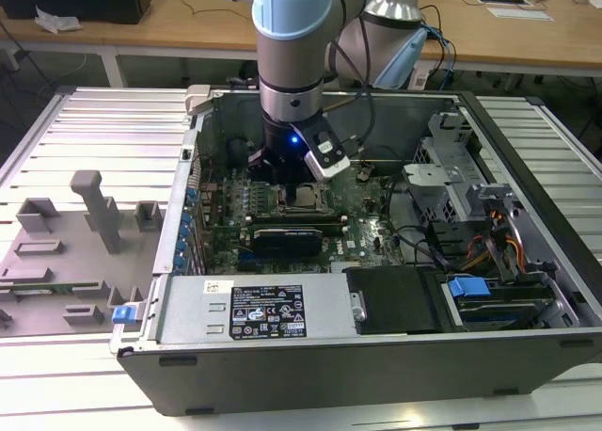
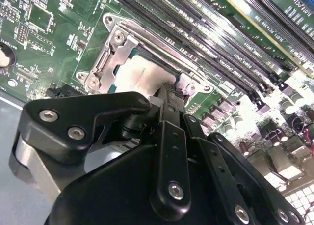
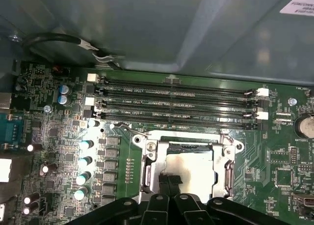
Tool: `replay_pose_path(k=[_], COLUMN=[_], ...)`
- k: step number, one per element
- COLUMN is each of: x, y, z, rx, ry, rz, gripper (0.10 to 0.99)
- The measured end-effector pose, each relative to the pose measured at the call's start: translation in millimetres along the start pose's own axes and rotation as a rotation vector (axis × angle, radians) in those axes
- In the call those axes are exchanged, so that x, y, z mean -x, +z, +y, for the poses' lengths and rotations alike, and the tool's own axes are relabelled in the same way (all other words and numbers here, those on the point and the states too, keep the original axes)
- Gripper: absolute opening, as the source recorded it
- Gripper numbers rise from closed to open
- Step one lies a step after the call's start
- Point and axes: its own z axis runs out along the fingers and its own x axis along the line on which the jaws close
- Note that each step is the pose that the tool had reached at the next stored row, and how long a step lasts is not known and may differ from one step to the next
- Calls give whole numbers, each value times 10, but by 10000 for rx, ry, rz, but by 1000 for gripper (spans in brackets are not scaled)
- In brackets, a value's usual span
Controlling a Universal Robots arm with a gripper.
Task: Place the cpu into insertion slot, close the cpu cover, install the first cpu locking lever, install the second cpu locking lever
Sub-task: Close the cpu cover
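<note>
Jaws pressed together, gripping nothing, over the cpu [image 3: 191, 167] in the insertion slot [image 3: 229, 171].

Little print is legible: a black-and-white label [image 1: 269, 311] sits on the grey power supply cover [image 1: 193, 309], a white sticker [image 3: 297, 7] on the case wall [image 3: 171, 28], and tiny lettering runs along the memory slots [image 3: 176, 104].

The circuit board [image 3: 54, 136] is showing deep green, the memory slots [image 3: 176, 103] are running black, the cpu [image 3: 191, 167] is glinting pale silver-grey, the fingers [image 2: 169, 117] are showing matte black, and the arm [image 1: 292, 73] is wearing grey with pale blue.
</note>
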Motion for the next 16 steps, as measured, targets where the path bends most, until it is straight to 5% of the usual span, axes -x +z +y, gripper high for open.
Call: replay_pose_path(k=[5,16], x=[25,63], y=[13,70], z=[69,105], rx=[-89,-86], ry=[-273,-676], rz=[33,74], gripper=[106,106])
